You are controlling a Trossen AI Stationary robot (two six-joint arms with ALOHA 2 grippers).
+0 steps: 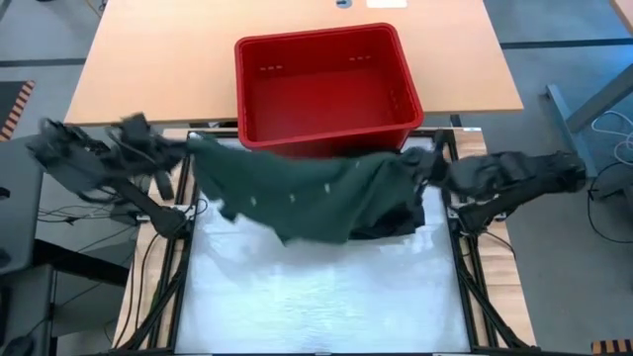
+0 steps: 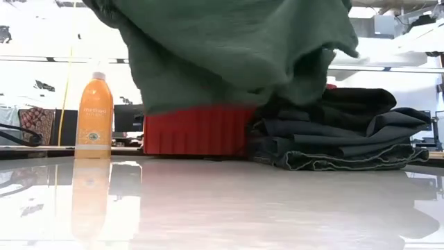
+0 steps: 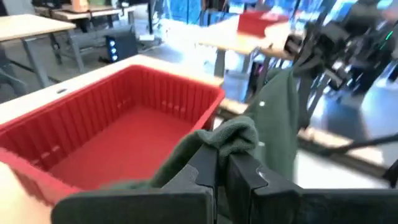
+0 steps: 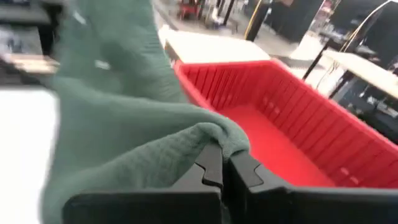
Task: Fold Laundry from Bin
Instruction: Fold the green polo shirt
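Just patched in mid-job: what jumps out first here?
A green shirt hangs stretched in the air between the left hand and right hand, each shut on an edge. Behind it sits the red bin, empty; dark folded laundry lies under the shirt's right end.

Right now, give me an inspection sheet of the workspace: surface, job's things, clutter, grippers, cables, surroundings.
Surface: white table, bare and glossy in front.
Job's things: green shirt stretched in the air between both grippers, in front of the bin; red bin looks empty; folded dark clothes lie on the table under the shirt's right end.
Clutter: orange bottle upright, beside the bin in the low view.
Grippers: left gripper shut on the shirt's left end; right gripper shut on its right end.
Cables: dark cables along the table's left edge.
Surroundings: wooden desk under the bin; more desks beyond.
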